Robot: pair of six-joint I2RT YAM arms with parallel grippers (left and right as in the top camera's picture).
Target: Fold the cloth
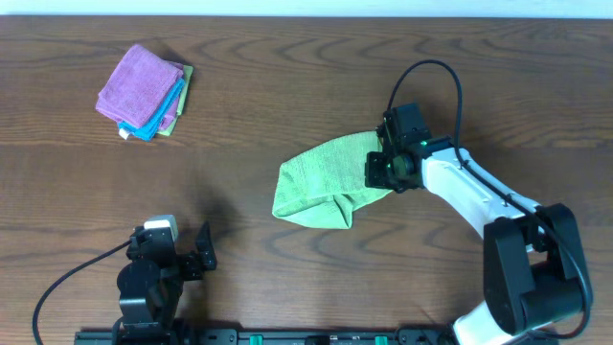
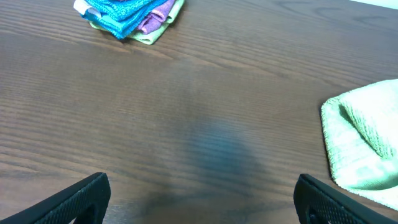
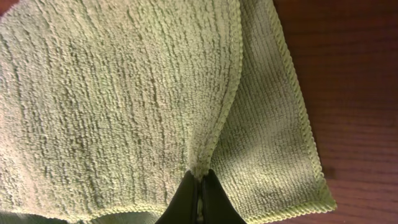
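Overhead, we see the light lime-green square microfibre cloth (image 1: pixel 321 184) centre-right on the brown wooden counter (image 1: pixel 287 57), partly doubled over, with the right end effector (image 1: pixel 383 171) at its right edge. In the left wrist view, the left end effector (image 2: pixel 200 196) is spread wide and empty. In the right wrist view, the fingers (image 3: pixel 185 202) are pinched together on the cloth's hemmed edge.

R tool (image 3: pixel 199 185) pinches cloth (image 3: pixel 106 93) hem at btm ctr; top layer lies folded over lower one; counter (image 3: pixel 354 74) shows at rt.
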